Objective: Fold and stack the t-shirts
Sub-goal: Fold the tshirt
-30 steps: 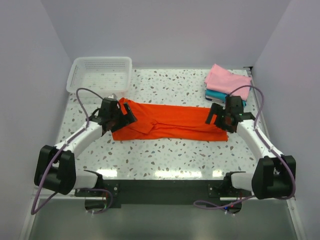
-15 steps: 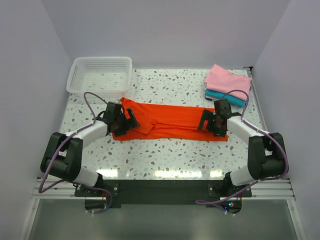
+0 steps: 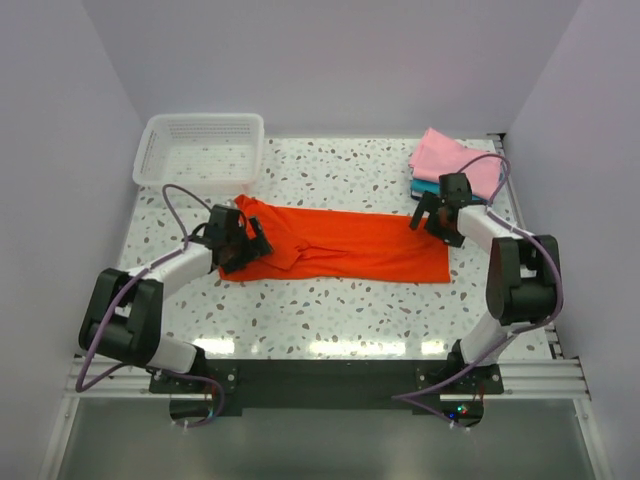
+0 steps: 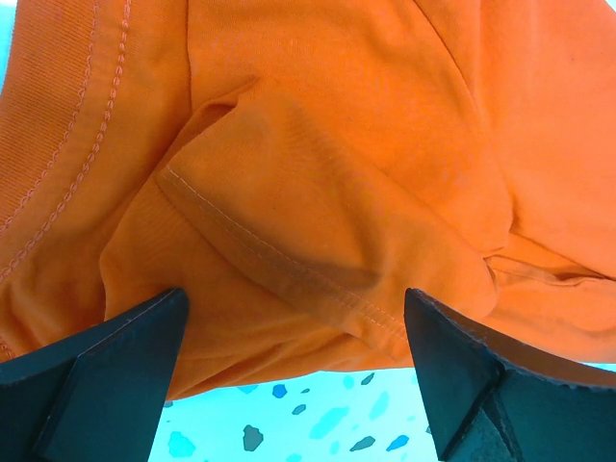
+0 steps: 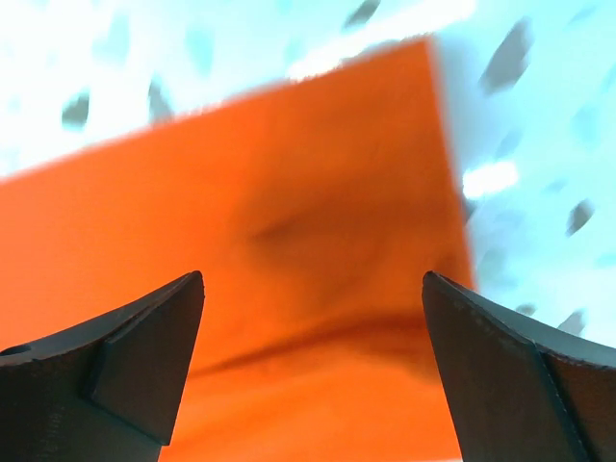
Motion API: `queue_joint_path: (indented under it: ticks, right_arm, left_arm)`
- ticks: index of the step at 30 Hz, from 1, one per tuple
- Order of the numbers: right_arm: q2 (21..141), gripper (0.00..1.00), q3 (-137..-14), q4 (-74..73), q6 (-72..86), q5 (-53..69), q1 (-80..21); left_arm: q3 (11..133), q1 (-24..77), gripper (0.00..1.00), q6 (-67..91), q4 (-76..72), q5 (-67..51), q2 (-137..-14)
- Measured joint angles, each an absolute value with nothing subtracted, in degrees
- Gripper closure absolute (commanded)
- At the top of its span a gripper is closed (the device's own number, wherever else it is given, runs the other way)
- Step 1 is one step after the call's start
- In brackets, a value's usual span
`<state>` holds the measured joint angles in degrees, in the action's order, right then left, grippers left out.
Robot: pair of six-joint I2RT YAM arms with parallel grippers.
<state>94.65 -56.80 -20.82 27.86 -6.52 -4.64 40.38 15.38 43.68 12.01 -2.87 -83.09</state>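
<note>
At opposite edges of the orange-red t-shirt [image 3: 350, 245], left hand [image 3: 257, 243], right hand [image 3: 430, 225] (both open)

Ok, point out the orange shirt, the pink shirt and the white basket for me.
orange shirt [image 3: 350, 245], top view, middle of the cloth.
pink shirt [image 3: 442, 153], top view, its upper fold.
white basket [image 3: 205, 117], top view, far rim.

Open gripper [image 5: 313, 371] over orange-red t-shirt [image 5: 289, 221]
</note>
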Motion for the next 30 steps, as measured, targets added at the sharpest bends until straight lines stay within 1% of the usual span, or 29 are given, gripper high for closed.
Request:
queue_joint_path:
  ticks: [3,5,8,11,17,20,23,24,25,28,29,30]
  right_arm:
    - [98.35,0.01,-61.32,-20.56,26.96,-6.94,-1.43]
    - [98.45,0.01,-62.22,-20.58,26.22,-6.96,-0.32]
    - [96.6,0.01,-62.81,-21.02,24.99,-6.28,-0.16]
    - [91.55,0.01,-62.48,-22.24,23.99,-4.49,-1.08]
    - [78.37,0.01,-57.67,-21.39,23.09,0.14,-7.03]
    - [75.92,0.01,-52.88,-20.58,23.18,3.86,-9.21]
    - [76.27,0.01,-48.51,-20.69,23.33,5.54,-9.32]
    - [76.62,0.01,-47.51,-21.21,23.31,5.65,-9.3]
    - [77.08,0.01,-46.87,-21.78,23.27,5.69,-9.26]
    - [78.08,0.01,-46.61,-22.7,22.85,5.69,-9.26]
    - [78.13,0.01,-46.61,-22.74,22.79,5.72,-9.26]
    - [78.13,0.01,-46.61,-22.74,22.59,5.69,-9.26]
  left_arm:
    - [40.03,15.38,0.0,43.42,12.47,-2.46,-82.48]
    - [39.51,15.38,0.0,43.27,13.08,-2.17,-81.62]
    - [39.07,15.33,0.0,43.22,14.98,-1.69,-80.03]
    - [39.07,15.16,0.0,43.22,16.69,-1.41,-78.26]
    - [39.09,15.05,0.0,43.27,18.57,-1.32,-74.02]
    - [39.11,15.57,0.0,43.46,18.44,-1.5,-73.41]
    - [39.11,16.75,0.0,43.92,18.06,-1.76,-73.71]
    - [39.11,17.06,0.01,43.92,17.67,-1.8,-74.04]
    - [39.2,17.3,0.07,43.94,17.34,-1.85,-74.56]
    - [39.79,17.39,0.12,43.94,17.04,-1.37,-76.53]
    - [40.16,17.39,0.17,43.97,16.93,-0.89,-77.36]
    - [40.62,17.39,0.2,44.05,16.86,-0.36,-78.24]
